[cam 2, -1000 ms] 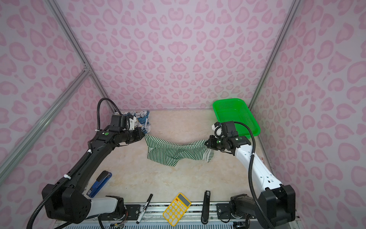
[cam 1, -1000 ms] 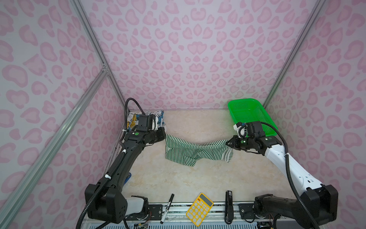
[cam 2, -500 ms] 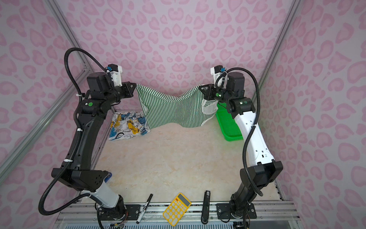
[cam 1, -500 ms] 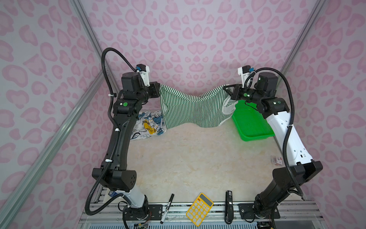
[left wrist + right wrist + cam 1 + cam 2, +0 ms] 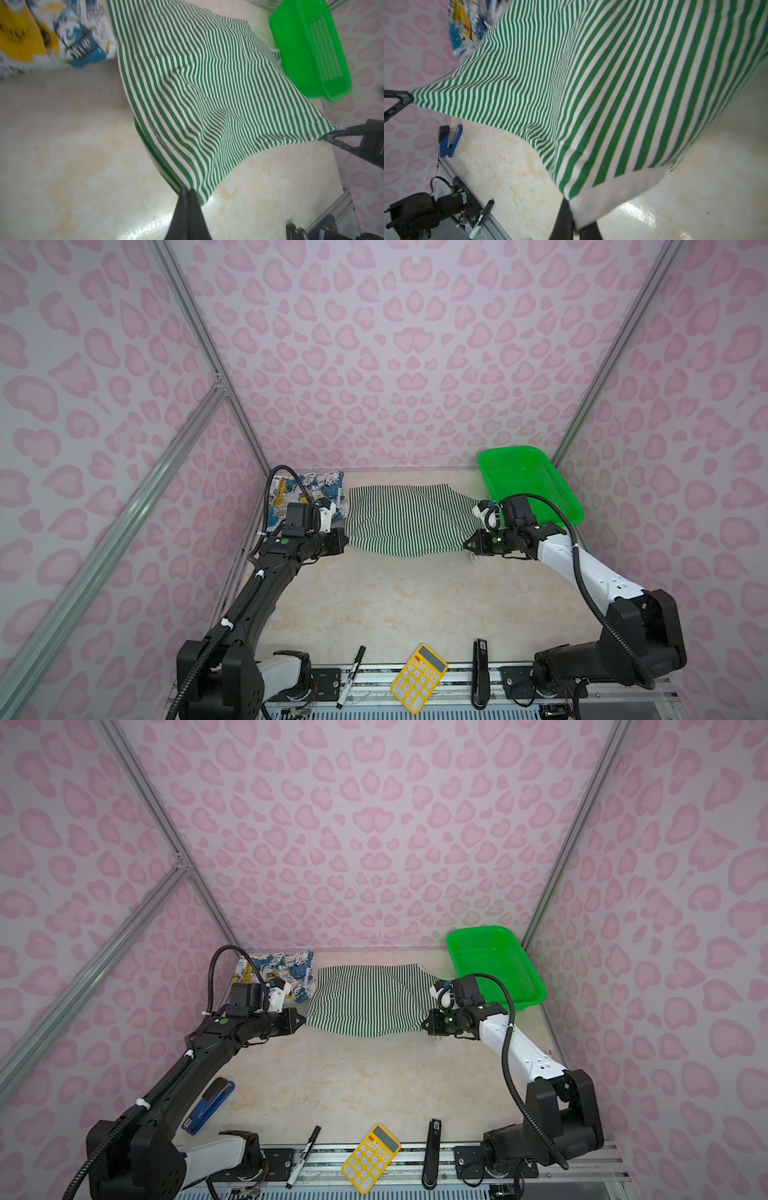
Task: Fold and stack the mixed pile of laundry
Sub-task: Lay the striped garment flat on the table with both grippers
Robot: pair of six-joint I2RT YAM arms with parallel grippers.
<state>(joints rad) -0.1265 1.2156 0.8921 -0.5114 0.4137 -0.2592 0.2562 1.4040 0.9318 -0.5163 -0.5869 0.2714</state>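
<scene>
striped garment [image 5: 207, 93]: thin cloth | basket [image 5: 307, 47]: perforated plastic | tabletop [image 5: 62, 145]: glossy

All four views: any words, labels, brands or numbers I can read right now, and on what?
No text is legible.
Printed garment: lettering in the print, blurred.
Marker: barrel label, too small.
Yellow calculator: key markings, too small.
Blue stapler: white sticker, too small.
Black handheld tool: white sticker, too small.

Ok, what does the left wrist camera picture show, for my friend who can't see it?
The left gripper pinches one corner of a green-and-white striped garment, and the right gripper pinches another, stretching it over a beige table. Beyond lie a white garment with blue and yellow print and a green perforated basket.
</scene>
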